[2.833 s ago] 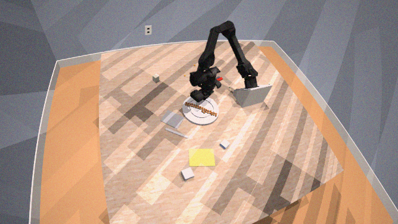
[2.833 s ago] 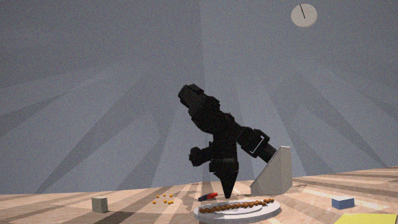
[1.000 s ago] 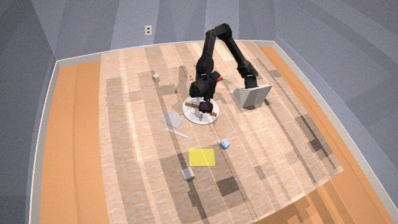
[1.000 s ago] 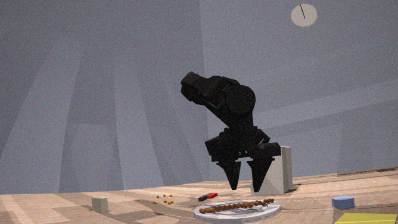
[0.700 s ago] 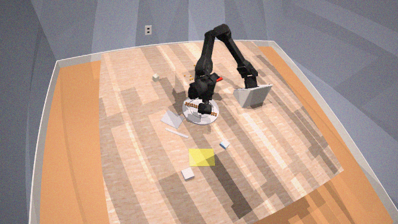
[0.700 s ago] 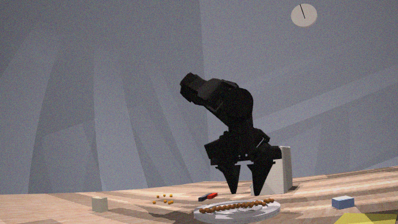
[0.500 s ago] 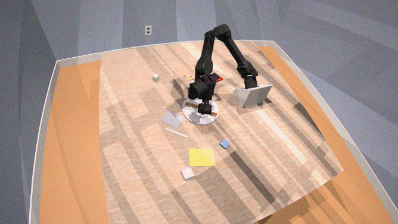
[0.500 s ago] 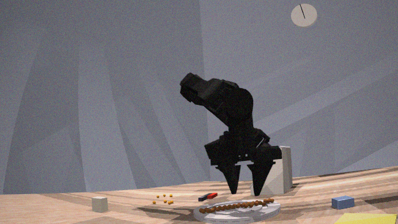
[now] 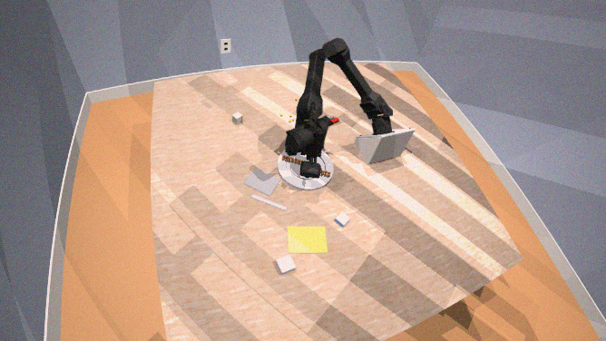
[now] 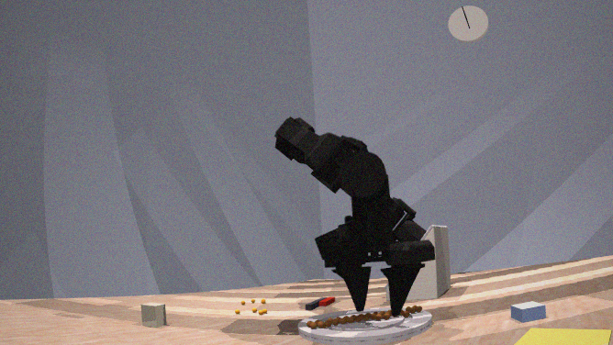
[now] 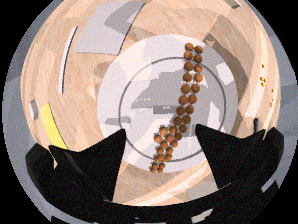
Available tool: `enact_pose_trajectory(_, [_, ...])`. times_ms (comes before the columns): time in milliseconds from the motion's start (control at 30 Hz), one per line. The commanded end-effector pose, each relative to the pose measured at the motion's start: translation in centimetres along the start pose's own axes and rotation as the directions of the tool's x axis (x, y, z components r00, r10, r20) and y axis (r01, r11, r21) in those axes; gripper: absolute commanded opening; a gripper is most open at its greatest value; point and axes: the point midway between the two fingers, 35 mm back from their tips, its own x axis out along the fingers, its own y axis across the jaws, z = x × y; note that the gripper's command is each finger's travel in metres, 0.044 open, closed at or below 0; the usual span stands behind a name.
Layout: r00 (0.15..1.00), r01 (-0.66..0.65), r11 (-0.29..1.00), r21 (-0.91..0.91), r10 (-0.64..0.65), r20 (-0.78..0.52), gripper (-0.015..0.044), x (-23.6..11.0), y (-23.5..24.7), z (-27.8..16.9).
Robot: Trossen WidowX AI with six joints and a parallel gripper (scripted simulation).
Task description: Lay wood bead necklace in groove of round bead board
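The brown wood bead necklace [image 9: 292, 160] [image 10: 349, 319] [image 11: 183, 100] lies squeezed into a narrow double row across the round white board [image 9: 306, 186] [image 10: 367, 334] [image 11: 110, 90], with a bunched kink towards its lower end in the wrist view. It crosses the board's ring line [image 11: 120, 102] rather than following it round. My gripper [image 10: 378, 313] [image 11: 162, 130] points down, open and empty, with its fingertips low over the board. The necklace's kinked part shows between the fingers in the wrist view. In the top view the gripper's body hides part of the necklace and the fingertips.
A grey wedge-shaped block [image 9: 387, 147] stands by the arm's base. A red and black object [image 9: 335, 120] [image 10: 327, 301] and small yellow beads [image 10: 262, 312] lie behind the board. A grey pad [image 9: 263, 182], white stick [image 9: 268, 202], yellow sheet [image 9: 307, 239] and small blocks [image 9: 342, 219] lie around.
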Motion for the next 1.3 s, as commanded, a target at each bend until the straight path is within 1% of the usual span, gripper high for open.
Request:
enact_pose_trajectory(0, [1.0, 0.013, 1.0, -0.015, -0.013, -0.008, 0.038, 0.95, -0.2, -0.44])
enact_pose_trajectory(267, [1.0, 0.013, 1.0, -0.015, -0.014, -0.008, 0.038, 1.05, -0.21, -0.45])
enact_pose_trajectory(600, [1.0, 0.007, 1.0, -0.006, -0.007, -0.006, 0.0118, 0.84, -0.12, -0.26])
enact_pose_trajectory(1167, [1.0, 0.007, 1.0, -0.006, -0.007, -0.006, 0.0004, 0.84, -0.12, -0.26])
enact_pose_trajectory(1267, [1.0, 0.007, 1.0, -0.006, -0.007, -0.006, 0.0, 0.84, -0.12, -0.26])
